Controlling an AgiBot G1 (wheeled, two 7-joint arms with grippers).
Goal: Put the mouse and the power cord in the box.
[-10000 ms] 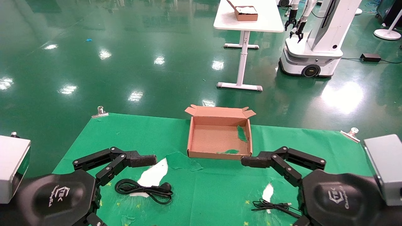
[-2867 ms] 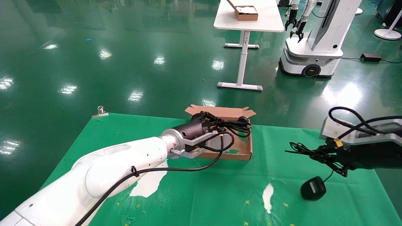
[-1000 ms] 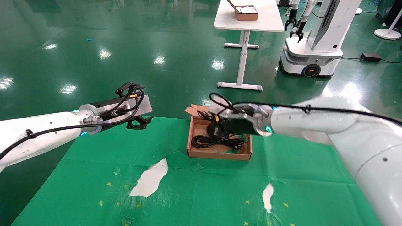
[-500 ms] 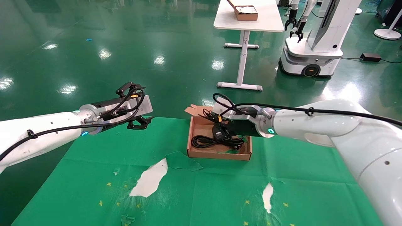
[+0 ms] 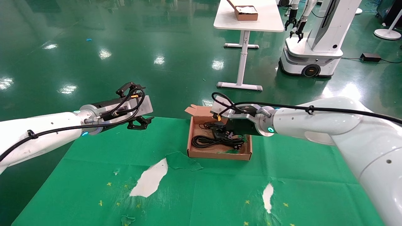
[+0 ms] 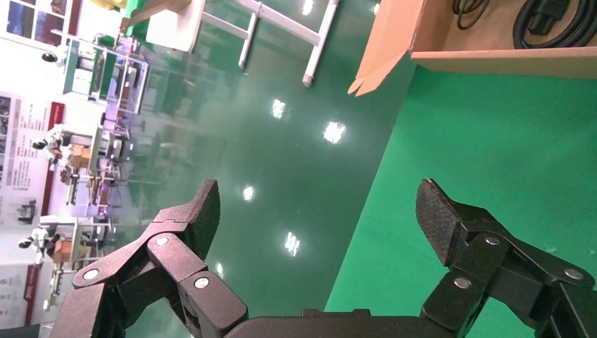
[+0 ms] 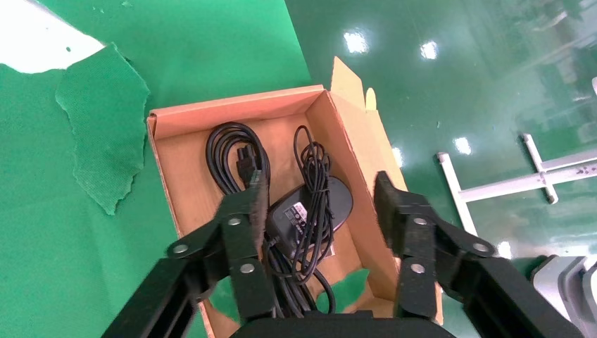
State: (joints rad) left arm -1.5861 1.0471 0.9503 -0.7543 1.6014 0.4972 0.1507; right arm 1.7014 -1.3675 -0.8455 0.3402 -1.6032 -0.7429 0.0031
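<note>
The brown cardboard box (image 5: pixel 220 154) stands at the far middle of the green table. In it lies the coiled power cord (image 5: pixel 205 141). The mouse (image 7: pixel 310 208) rests underside up, partly on the power cord (image 7: pixel 236 155), with its thin cable bunched across it. My right gripper (image 7: pixel 318 193) hangs just above the mouse (image 5: pixel 218 133), open, holding nothing. One finger is over the cord and the other over the box's wall (image 7: pixel 352 148). My left gripper (image 5: pixel 139 122) is held open and empty over the table's far left edge, apart from the box (image 6: pixel 493 60).
The green table cover has torn patches showing white (image 5: pixel 150 180), plus a loose green scrap (image 5: pixel 182 161) before the box. Metal clips hold the cloth at the far corners. Beyond the table are a white table (image 5: pixel 248 18) and another robot (image 5: pixel 314 47).
The right gripper has opened and let go of the mouse, which now lies in the box on the cord. The left arm has moved.
</note>
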